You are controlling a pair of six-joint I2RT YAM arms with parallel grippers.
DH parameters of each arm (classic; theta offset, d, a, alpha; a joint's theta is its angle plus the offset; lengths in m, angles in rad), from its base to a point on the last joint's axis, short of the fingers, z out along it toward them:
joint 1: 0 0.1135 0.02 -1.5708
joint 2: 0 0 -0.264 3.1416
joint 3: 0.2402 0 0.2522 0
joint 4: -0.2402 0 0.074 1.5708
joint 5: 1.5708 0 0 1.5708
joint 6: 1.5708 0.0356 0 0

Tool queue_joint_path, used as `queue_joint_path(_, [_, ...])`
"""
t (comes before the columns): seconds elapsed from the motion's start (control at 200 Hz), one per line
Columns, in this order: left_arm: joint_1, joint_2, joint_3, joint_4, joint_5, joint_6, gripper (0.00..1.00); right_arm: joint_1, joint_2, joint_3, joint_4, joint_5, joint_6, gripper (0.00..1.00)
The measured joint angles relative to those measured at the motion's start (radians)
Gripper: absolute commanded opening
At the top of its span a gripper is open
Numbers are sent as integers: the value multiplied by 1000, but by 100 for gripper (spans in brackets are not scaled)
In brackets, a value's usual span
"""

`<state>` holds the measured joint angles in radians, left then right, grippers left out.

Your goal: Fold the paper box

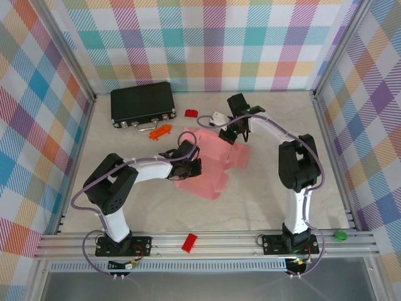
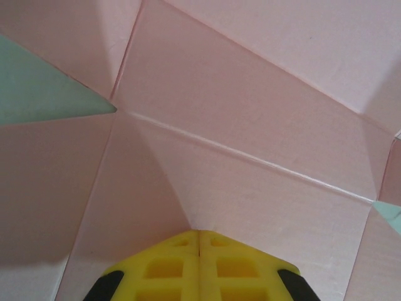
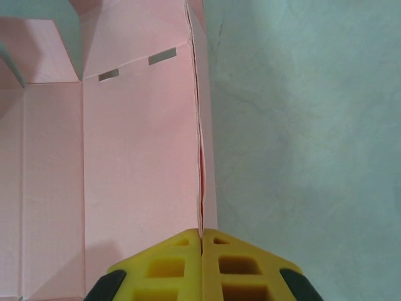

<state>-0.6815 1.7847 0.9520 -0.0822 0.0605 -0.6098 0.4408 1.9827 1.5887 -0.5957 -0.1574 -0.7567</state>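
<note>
One paper box [image 1: 210, 179] — creased, perhaps matte

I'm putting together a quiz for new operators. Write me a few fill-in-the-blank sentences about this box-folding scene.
1. The paper box is made of thin ___ card.
2. The right claw is shut on the box's ___.
3. The black case lies at the far ___ of the table.
4. The left claw has ___ fingers, shut together.

Missing words: pink; edge; left; yellow.
</note>
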Motion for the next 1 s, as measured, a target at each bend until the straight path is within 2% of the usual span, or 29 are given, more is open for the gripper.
queue_joint_path(0.445, [4, 84, 48, 143, -45, 17, 0, 81, -176, -294, 384, 179, -58, 0])
queue_joint_path(0.785, [23, 118, 66, 217, -35, 51, 0, 113, -206, -378, 551, 261, -89, 0])
queue_joint_path(1.0, [24, 13, 18, 200, -28, 66, 10, 114, -206, -384, 604, 300, -117, 0])
